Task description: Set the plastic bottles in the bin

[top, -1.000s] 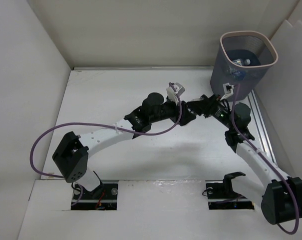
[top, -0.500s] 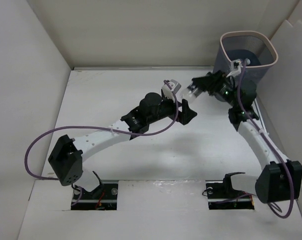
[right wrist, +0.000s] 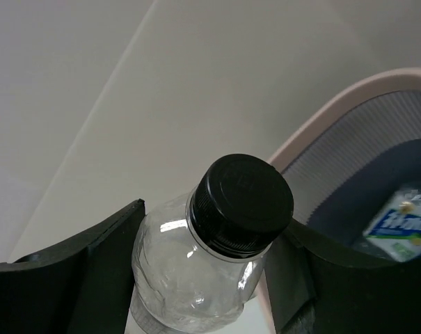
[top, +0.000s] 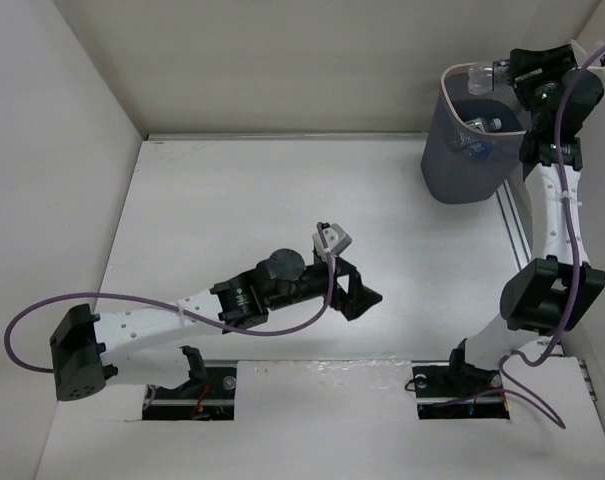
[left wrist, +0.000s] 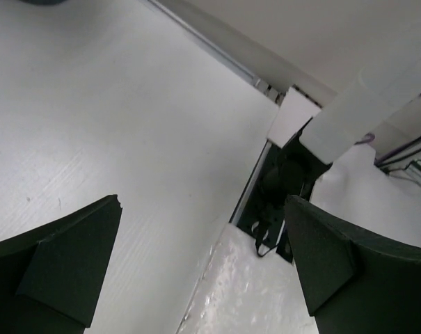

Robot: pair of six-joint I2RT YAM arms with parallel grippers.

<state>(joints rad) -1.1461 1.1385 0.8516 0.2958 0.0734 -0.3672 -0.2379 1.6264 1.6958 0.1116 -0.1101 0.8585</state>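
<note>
Right jaws grip the clear black-capped plastic bottle (right wrist: 196, 264) over the 11 o'clock rim of the tall grey-blue perforated bin (top: 462, 175), so I can drop it inside; left jaws stand wide, empty, above the white desk (top: 232, 200).

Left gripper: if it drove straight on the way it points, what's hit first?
Likely the side wall beyond the table's right edge, seen dead ahead from the open left gripper, with only bare table before it. Downward tilt is unclear, so table contact could come first.
</note>
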